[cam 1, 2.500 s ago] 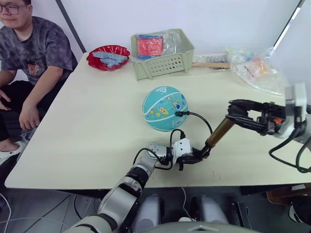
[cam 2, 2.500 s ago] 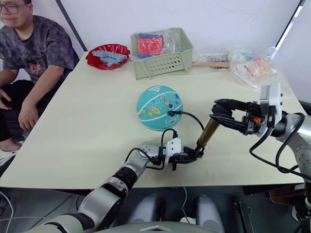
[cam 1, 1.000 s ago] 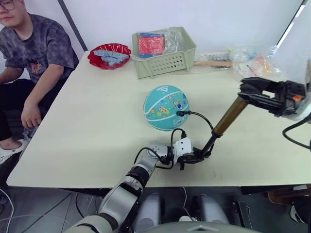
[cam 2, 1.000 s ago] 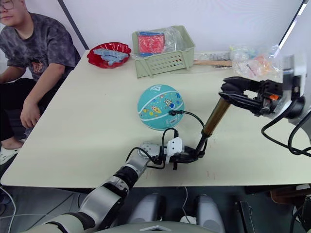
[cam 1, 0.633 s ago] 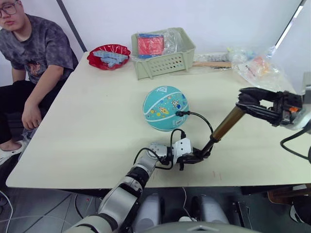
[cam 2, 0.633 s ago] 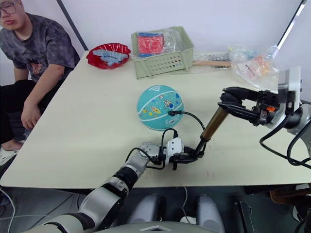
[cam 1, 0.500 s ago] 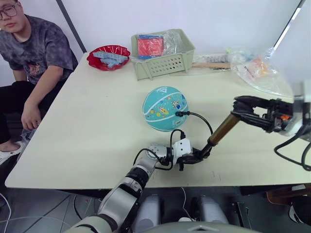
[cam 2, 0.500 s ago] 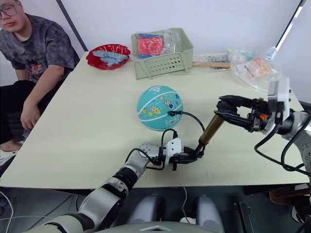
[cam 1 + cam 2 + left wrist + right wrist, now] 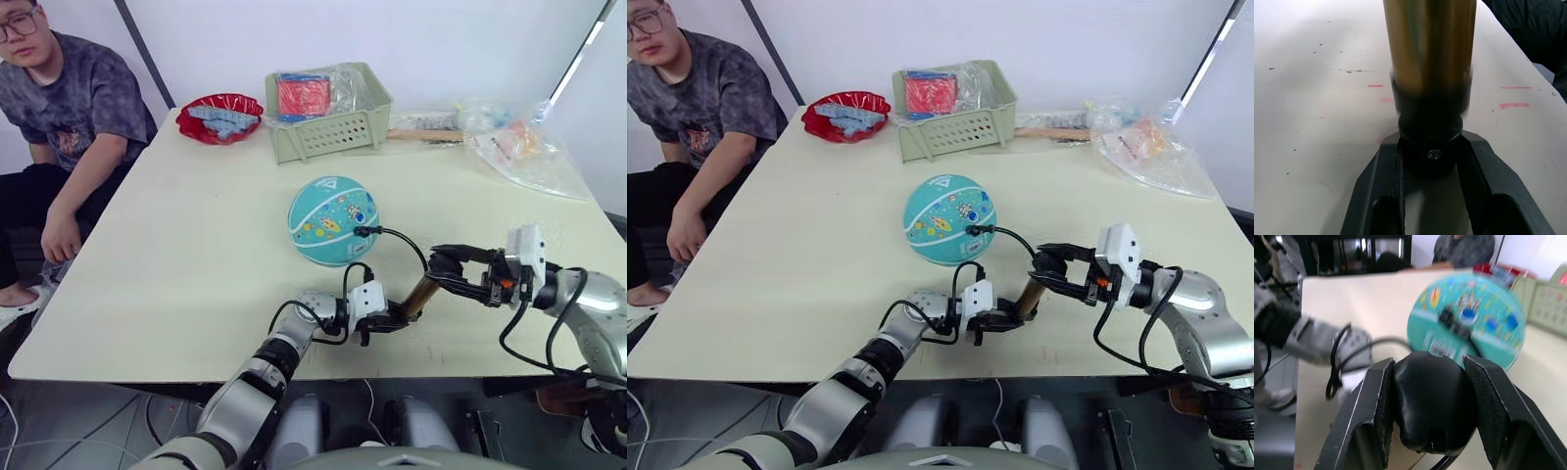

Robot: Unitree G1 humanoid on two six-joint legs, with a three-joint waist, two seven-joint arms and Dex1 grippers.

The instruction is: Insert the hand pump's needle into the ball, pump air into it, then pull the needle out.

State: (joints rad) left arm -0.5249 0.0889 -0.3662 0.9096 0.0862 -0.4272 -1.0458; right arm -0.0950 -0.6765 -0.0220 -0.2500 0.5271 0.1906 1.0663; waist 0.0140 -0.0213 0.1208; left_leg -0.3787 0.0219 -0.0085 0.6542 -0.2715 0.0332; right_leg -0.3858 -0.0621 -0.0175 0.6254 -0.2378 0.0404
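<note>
Left eye view: a teal ball (image 9: 333,220) with cartoon prints sits near the middle of a pale cream table (image 9: 196,255), the needle (image 9: 360,232) in its black fitting set against the ball's near side. A thin black hose (image 9: 404,241) arcs from the fitting down toward the hand pump (image 9: 423,291), a short bronze cylinder tilted between the two arms close to the table's front edge. The left gripper (image 9: 394,315) pinches the pump's black lower cap just above the tabletop; the left wrist view shows both black fingers (image 9: 1381,186) pressed against that cap, with small pink marks on the surface beside it. The right gripper (image 9: 443,266) clamps the pump's rounded black handle (image 9: 1432,401), one finger on each side of it in the right wrist view. Along the far edge stand a pale green slotted basket (image 9: 333,127) holding plastic-wrapped packets, a red bowl (image 9: 219,116) with blue pieces inside and crumpled clear plastic bags (image 9: 519,142). A person (image 9: 59,127) in a dark patterned T-shirt sits at the table's far left corner, before a plain white wall (image 9: 441,39).
</note>
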